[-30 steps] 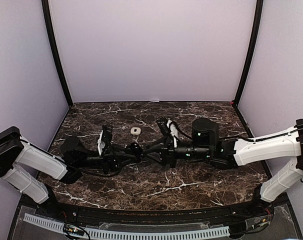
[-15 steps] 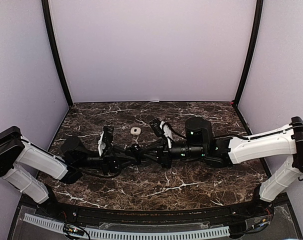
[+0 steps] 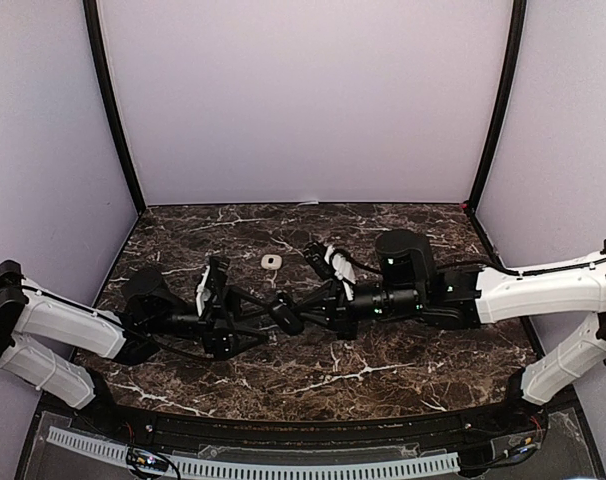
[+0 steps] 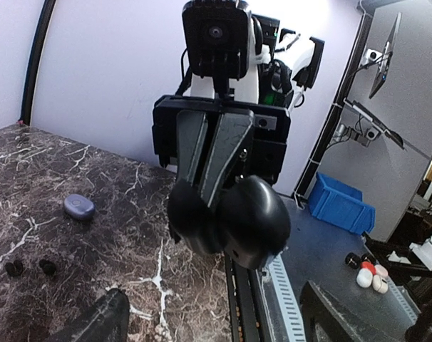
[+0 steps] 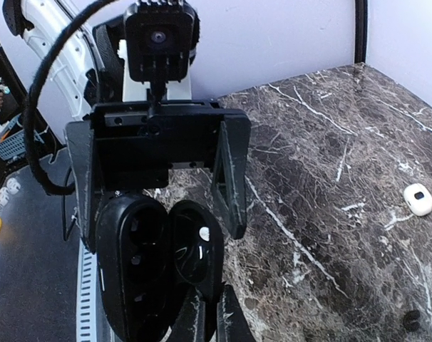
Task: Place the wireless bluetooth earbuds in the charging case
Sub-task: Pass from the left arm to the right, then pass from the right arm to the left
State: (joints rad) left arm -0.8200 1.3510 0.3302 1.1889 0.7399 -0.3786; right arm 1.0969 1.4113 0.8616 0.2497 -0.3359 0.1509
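Dark brown marble-veined table top (image 3: 403, 375): bounded at the back and on both sides by pale lavender walls (image 3: 303, 100), and at the near edge by a black rail with a white cable chain (image 3: 283, 468). Bare marble is seen behind the arms up to the back wall, and in front of them down to the rail.

Left arm (image 3: 63, 325) and right arm (image 3: 543, 290): white and black, both stretched low towards the middle of the table, where they meet head-on.

Left gripper (image 5: 157, 206): the jaws are spread wide, one finger on either side of the case; contact with it cannot be told.

Right gripper (image 4: 210, 187): the fingers are pressed together and clamped on the case's edge.

Charging case (image 5: 141, 271): black, oval, hinged open with both hollows shown, held above the marble between the two grippers. A small white spot is seen in one hollow; what it is cannot be told.

Small white case (image 3: 271, 261): laid flat on the marble beyond the grippers, apart from both.

Dark earbuds (image 4: 48, 267): two are laid side by side on the marble near the small white case, well apart from every finger and outside the charging case.
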